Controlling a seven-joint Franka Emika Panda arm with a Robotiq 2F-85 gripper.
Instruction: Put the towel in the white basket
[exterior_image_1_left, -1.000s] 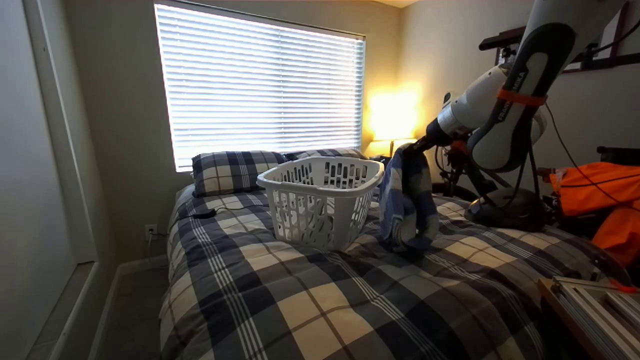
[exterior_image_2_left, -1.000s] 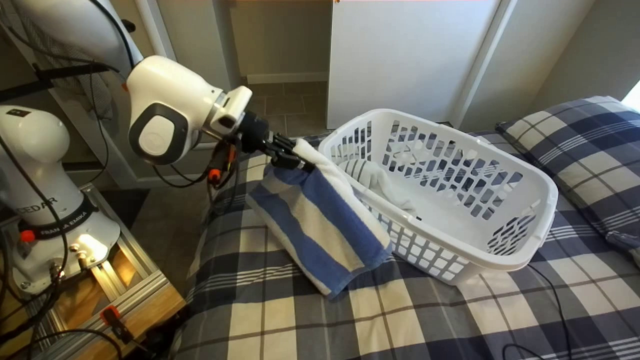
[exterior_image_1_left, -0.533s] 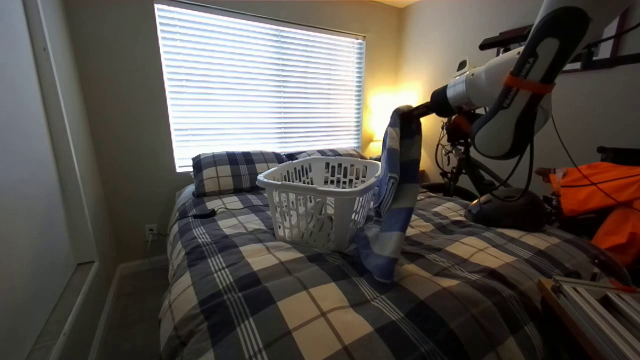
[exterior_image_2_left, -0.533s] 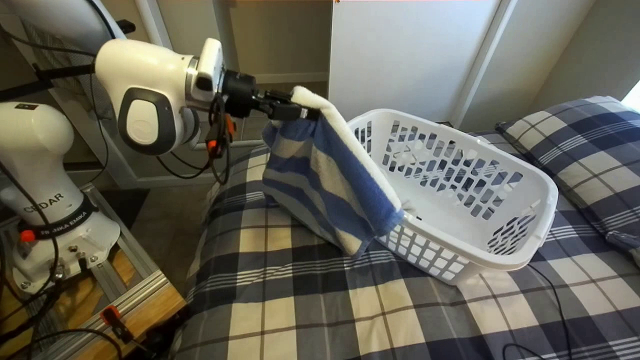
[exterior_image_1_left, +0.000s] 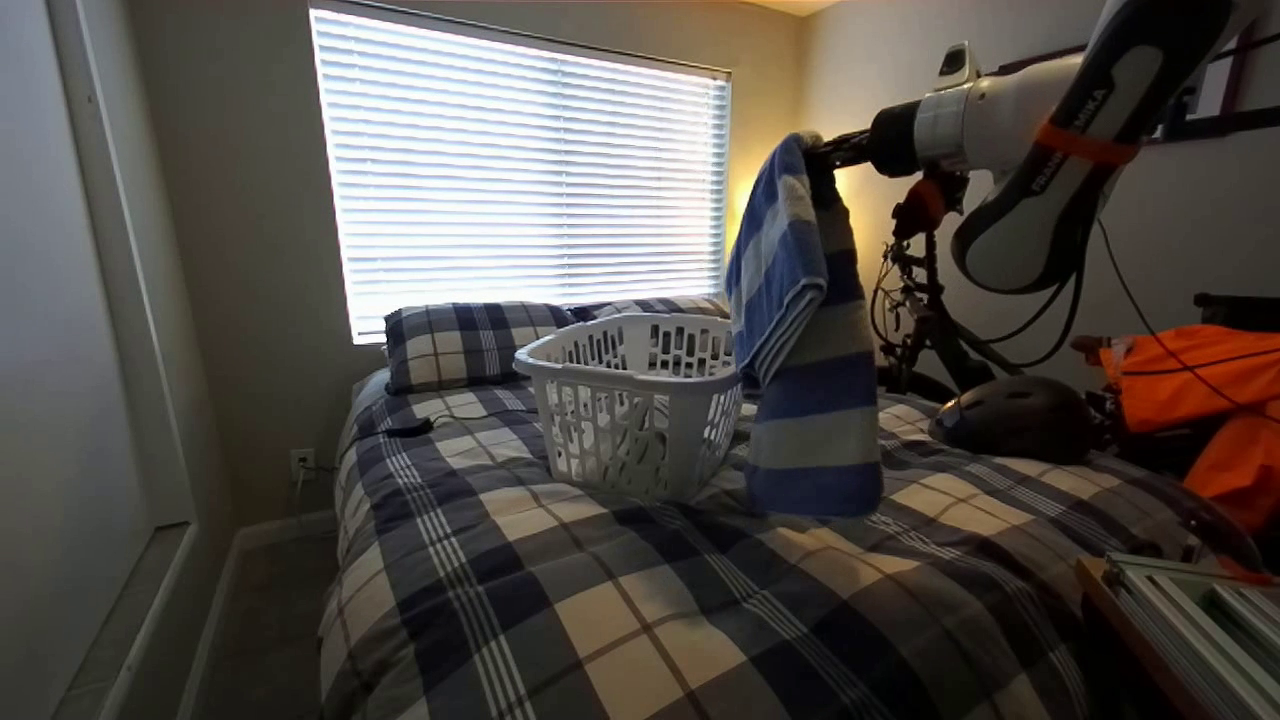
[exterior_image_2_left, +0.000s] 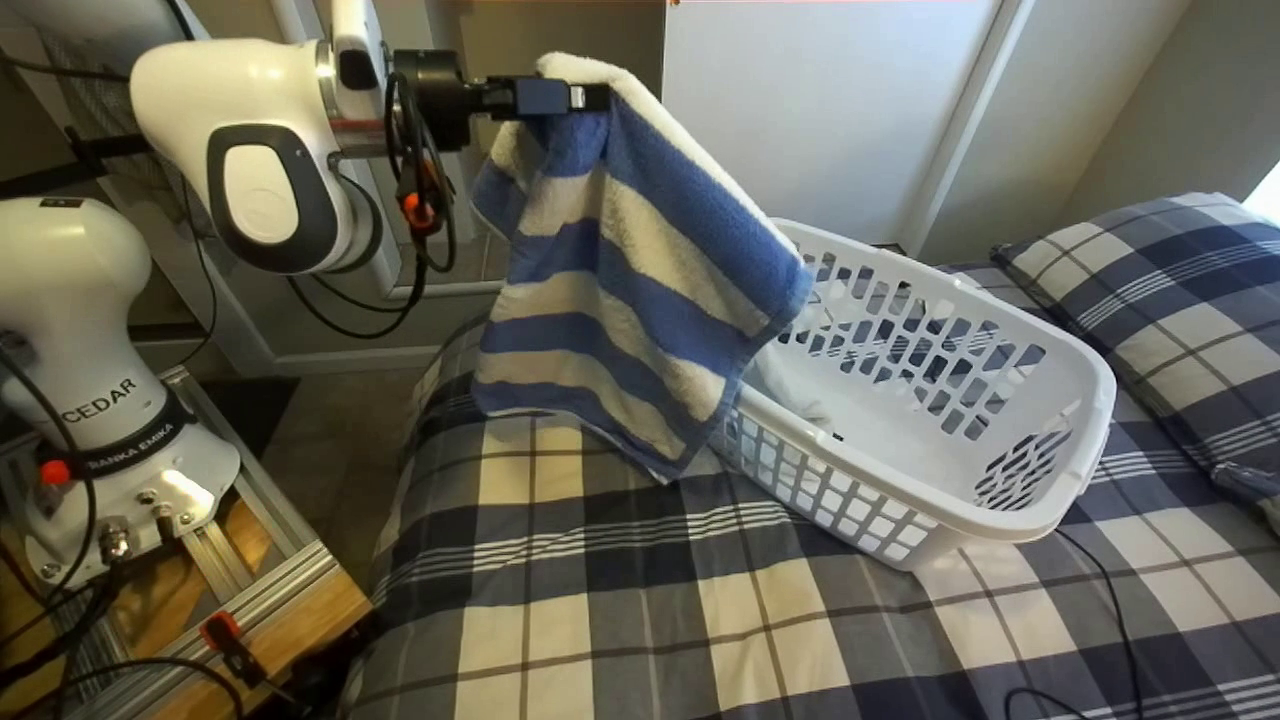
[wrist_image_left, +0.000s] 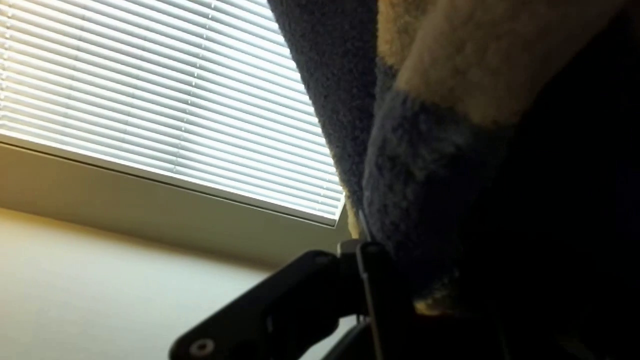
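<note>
White cloth (exterior_image_2_left: 785, 384) lies in the basket (exterior_image_2_left: 900, 479) near pillows (exterior_image_2_left: 1160, 305).

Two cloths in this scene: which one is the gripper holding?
The blue towel with wide pale stripes: it hangs from the gripper. The other, a whitish cloth partly hidden in an exterior view, lies inside the white basket.

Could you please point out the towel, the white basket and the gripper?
Towel (exterior_image_2_left: 635, 285), in an exterior view: hanging middle.
White basket (exterior_image_2_left: 880, 471), in an exterior view: near rim.
Gripper (exterior_image_2_left: 592, 97), in an exterior view: fingertip end.
</note>
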